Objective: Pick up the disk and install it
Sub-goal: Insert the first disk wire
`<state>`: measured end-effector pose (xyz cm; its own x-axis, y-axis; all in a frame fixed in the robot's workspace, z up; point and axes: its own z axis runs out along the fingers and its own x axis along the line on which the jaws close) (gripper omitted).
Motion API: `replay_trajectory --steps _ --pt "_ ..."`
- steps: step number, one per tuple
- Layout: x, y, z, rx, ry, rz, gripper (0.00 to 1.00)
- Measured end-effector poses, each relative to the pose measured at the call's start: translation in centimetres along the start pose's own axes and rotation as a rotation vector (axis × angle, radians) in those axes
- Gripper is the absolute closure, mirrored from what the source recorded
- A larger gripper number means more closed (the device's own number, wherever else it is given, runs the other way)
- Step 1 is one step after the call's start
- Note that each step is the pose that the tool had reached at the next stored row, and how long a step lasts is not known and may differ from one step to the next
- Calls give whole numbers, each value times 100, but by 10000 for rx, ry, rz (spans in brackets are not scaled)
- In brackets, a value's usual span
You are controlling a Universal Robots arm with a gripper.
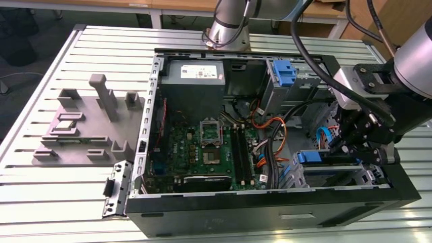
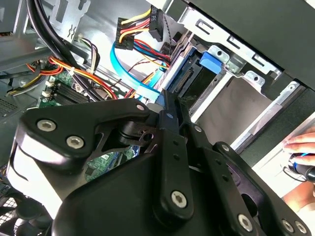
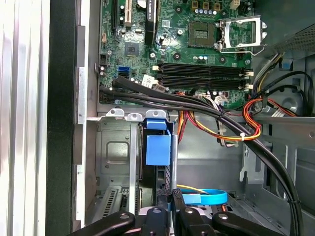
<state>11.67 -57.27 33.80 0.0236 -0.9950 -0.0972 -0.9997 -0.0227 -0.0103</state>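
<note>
First wrist view: the gripper (image 3: 167, 197), fingers nearly closed, is nosing at the disk (image 3: 158, 147), sitting in the drive cage (image 3: 113, 147) just ahead of them. Pushing off-square risks jamming it; the blue cable (image 3: 206, 197) alongside could snag.

Nothing can be read. The white label (image 1: 196, 72) on the power supply (image 1: 192, 93) carries print too small to make out.

Black cables (image 3: 162, 95) and orange wires (image 3: 231, 133) crowd the drive cage (image 3: 113, 152) at the case (image 1: 270, 212) corner; room opens above the motherboard (image 1: 196, 147).
</note>
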Motion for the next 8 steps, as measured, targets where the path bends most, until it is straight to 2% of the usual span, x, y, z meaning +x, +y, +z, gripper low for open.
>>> replay_trajectory --steps 8 --pt "1 0 8 0 0 0 84"
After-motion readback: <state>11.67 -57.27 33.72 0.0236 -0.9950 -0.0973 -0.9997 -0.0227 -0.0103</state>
